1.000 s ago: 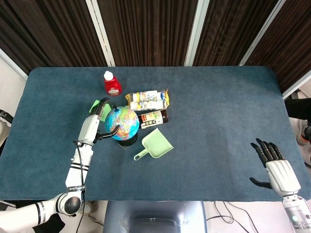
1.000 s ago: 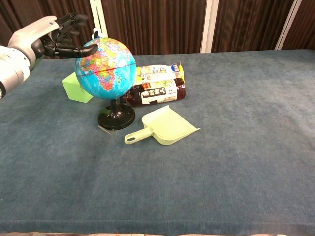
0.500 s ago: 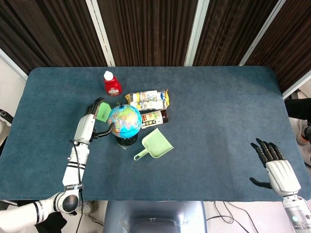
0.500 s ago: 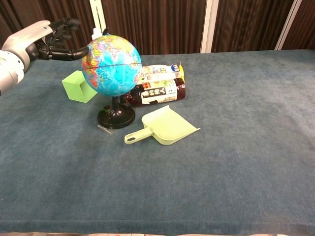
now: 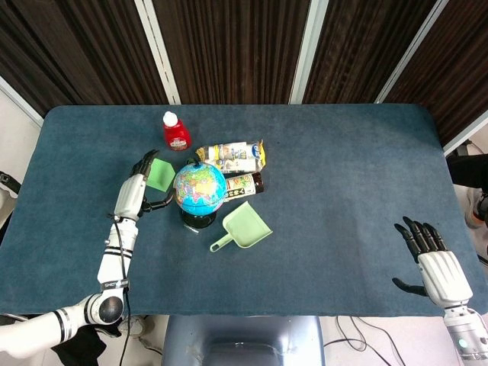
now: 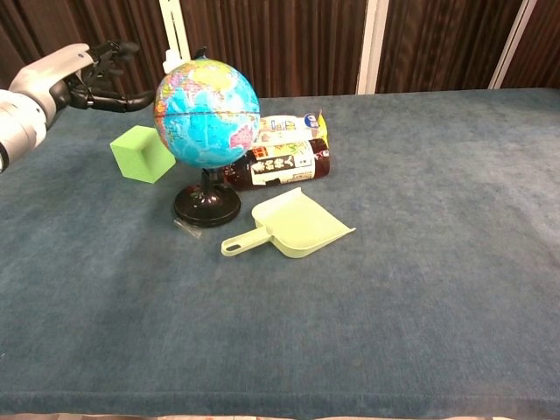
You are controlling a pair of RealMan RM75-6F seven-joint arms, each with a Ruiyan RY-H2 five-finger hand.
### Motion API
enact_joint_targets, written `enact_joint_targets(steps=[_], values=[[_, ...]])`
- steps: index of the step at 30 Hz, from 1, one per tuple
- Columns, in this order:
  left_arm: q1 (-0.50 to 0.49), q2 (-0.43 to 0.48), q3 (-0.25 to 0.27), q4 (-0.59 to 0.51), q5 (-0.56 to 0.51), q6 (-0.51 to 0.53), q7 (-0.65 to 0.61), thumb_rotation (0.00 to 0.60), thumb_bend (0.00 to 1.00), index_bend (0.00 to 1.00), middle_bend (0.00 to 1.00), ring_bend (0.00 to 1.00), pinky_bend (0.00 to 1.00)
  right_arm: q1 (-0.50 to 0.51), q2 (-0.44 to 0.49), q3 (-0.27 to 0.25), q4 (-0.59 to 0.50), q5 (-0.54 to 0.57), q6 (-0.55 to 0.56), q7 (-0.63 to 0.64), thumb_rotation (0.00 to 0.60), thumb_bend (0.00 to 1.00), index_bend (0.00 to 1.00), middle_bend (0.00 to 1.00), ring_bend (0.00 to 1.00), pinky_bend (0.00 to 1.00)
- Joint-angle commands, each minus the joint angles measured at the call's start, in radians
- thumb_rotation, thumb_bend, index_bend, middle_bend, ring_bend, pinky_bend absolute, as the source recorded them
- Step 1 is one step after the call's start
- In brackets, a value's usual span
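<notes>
The left hand (image 5: 136, 192) is seen hovering just left of the globe (image 5: 200, 188), fingers spread apart and nothing held in it. From the chest view the same hand (image 6: 74, 77) sits up above the green cube (image 6: 141, 153), with its fingertips (image 6: 144, 103) reaching toward the globe (image 6: 206, 114), and whether they actually touch can't be told. The globe is stood upright on its black base (image 6: 206, 206), left of the tabletop's middle and a bit toward the far edge.

The cube is placed just left of the globe, close to the base but apart from it. A light green dustpan (image 5: 242, 228) is laid flat just beside the base on the near-right side, handle pointed toward the near edge. Behind the globe, a dark bottle (image 6: 278, 164) is lying on its side, and a yellow-and-white packet (image 5: 229, 156) is laid right behind that, the two looking pressed together. A red bottle with a white cap (image 5: 175, 132) is stood upright further toward the far edge, just beyond the left hand's fingertips.

The right hand (image 5: 433, 263) is parked way off at the near right corner of the tabletop (image 5: 343, 168), fingers spread, nothing gripped, well apart from everything else.
</notes>
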Motion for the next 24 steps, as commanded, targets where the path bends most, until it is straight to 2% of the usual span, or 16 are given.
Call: enact_joint_targets(steps=[1,5,12,19,21,24], values=[[0.005,0.002,0.003,0.001,0.000,0.003,-0.007,0.517,0.30,0.00,0.00,0.00,0.01,0.000,0.000,0.000,0.000,0.001,0.000,0.000,0.600,0.18,0.00,0.00,0.00,0.00],[0.025,0.022,0.012,-0.017,0.030,0.028,-0.033,0.525,0.31,0.00,0.00,0.00,0.01,-0.001,0.001,0.000,0.000,0.000,0.002,0.002,0.600,0.18,0.00,0.00,0.00,0.00],[0.073,0.077,0.020,-0.069,0.097,0.041,-0.171,0.548,0.33,0.00,0.00,0.00,0.01,-0.004,0.001,-0.002,-0.001,-0.006,0.007,0.000,0.600,0.18,0.00,0.00,0.00,0.00],[0.110,0.119,0.053,-0.166,0.184,0.086,-0.221,0.558,0.33,0.00,0.00,0.00,0.01,-0.003,-0.004,-0.006,-0.004,-0.015,0.006,-0.011,0.600,0.18,0.00,0.00,0.00,0.00],[0.094,0.121,0.043,-0.181,0.179,0.057,-0.242,0.553,0.33,0.00,0.00,0.00,0.01,-0.004,-0.004,-0.006,-0.004,-0.016,0.008,-0.011,0.600,0.18,0.00,0.00,0.00,0.00],[0.115,0.139,0.069,-0.234,0.204,0.073,-0.243,0.555,0.33,0.00,0.00,0.00,0.01,-0.003,-0.003,-0.006,-0.004,-0.016,0.007,-0.008,0.600,0.18,0.00,0.00,0.00,0.00]])
